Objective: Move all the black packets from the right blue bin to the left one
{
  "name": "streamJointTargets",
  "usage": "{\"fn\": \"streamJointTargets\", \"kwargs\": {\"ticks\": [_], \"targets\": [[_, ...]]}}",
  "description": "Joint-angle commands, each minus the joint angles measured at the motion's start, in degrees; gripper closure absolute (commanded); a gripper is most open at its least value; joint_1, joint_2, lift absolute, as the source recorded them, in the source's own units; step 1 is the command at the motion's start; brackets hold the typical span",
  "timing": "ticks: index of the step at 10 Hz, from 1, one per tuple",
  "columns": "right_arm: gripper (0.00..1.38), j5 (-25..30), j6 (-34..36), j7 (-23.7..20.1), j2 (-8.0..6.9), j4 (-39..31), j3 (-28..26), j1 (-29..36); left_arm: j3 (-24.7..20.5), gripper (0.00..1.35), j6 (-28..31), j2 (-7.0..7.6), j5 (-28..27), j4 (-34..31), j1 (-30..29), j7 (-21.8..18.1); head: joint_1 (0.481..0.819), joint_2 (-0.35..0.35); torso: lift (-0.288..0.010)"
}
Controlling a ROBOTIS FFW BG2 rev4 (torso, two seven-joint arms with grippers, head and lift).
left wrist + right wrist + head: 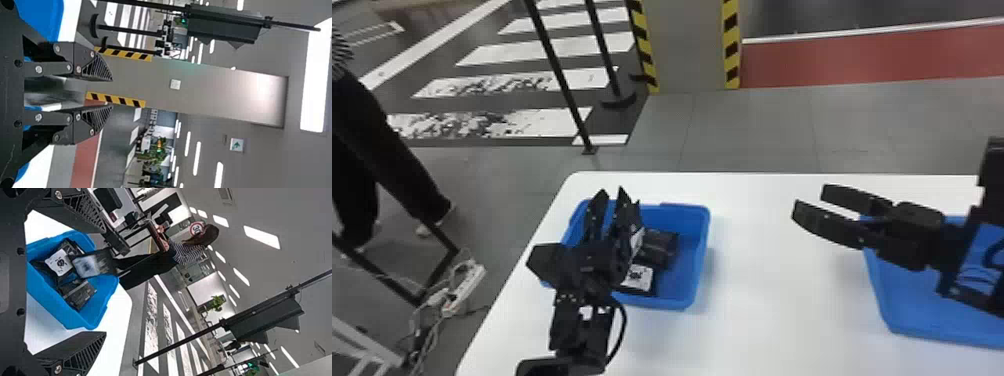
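Observation:
In the head view, my left gripper (612,192) is over the left blue bin (701,250), slightly open with nothing between its fingers; the left wrist view also shows the gripper (111,93) slightly open. Black packets (657,247) lie in that bin, one with a white label (638,277). Another light-labelled packet (88,265) stands tilted above them in the right wrist view, where my right gripper (105,282) is wide open and empty. In the head view, this right gripper (809,200) points left from above the far-left part of the right blue bin (907,310), whose interior is partly hidden by the arm.
Both bins stand on a white table (772,300), with a bare stretch between them. Beyond the table are a pillar (689,45) with striped edges and black poles (559,75). A power strip (464,290) with cables is off the table's left side.

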State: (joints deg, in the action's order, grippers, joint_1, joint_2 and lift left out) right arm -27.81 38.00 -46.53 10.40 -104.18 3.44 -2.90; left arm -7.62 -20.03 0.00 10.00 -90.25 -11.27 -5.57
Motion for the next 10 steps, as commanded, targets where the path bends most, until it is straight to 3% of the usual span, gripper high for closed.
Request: {"fn": "streamJointTargets", "kwargs": {"ticks": [1, 2, 4, 5, 6, 7, 9, 10], "targets": [[0.10, 2.1, -2.1, 1.0, 0.06, -2.6, -1.3, 1.5, 2.1, 0.22, -4.4, -0.15, 3.1, 0.3, 0.3, -0.6, 0.695, 0.271, -0.110], [0.10, 6.8, -4.0, 3.5, 0.06, -8.1, -2.9, 4.2, 5.0, 0.01, -9.8, -0.15, 5.3, 0.2, 0.4, -0.6, 0.695, 0.266, -0.110], [0.10, 9.6, -13.4, 11.0, 0.06, -14.4, -3.9, 11.9, 8.5, 0.08, -22.0, -0.15, 5.8, -0.7, 1.1, -0.6, 0.687, 0.197, -0.110], [0.10, 11.5, -21.1, 13.6, -0.03, -15.0, -4.0, 15.0, 8.8, 0.08, -21.7, -0.15, 3.7, -3.8, -0.5, -0.6, 0.667, 0.170, -0.110], [0.10, 13.0, -30.1, 16.2, -0.12, -15.4, -4.0, 17.9, 8.8, 0.08, -17.1, -0.15, 0.9, -9.8, -4.8, -0.2, 0.656, 0.147, -0.110], [0.10, 13.7, -32.4, 19.9, -0.38, -18.7, -4.0, 21.9, 8.1, 0.08, -14.4, -0.15, -2.3, -14.6, -9.8, 0.4, 0.653, 0.133, -0.110], [0.10, 16.8, -38.1, 27.4, -0.64, -24.7, -4.1, 31.2, 5.2, 0.05, 3.9, -0.15, -8.3, -29.3, -20.9, 0.8, 0.683, 0.095, -0.110], [0.10, 16.4, -41.4, 30.1, -1.61, -25.0, -4.5, 35.5, 4.7, 0.05, 10.9, -0.15, -10.4, -34.7, -25.3, 0.8, 0.695, 0.091, -0.110]]}}
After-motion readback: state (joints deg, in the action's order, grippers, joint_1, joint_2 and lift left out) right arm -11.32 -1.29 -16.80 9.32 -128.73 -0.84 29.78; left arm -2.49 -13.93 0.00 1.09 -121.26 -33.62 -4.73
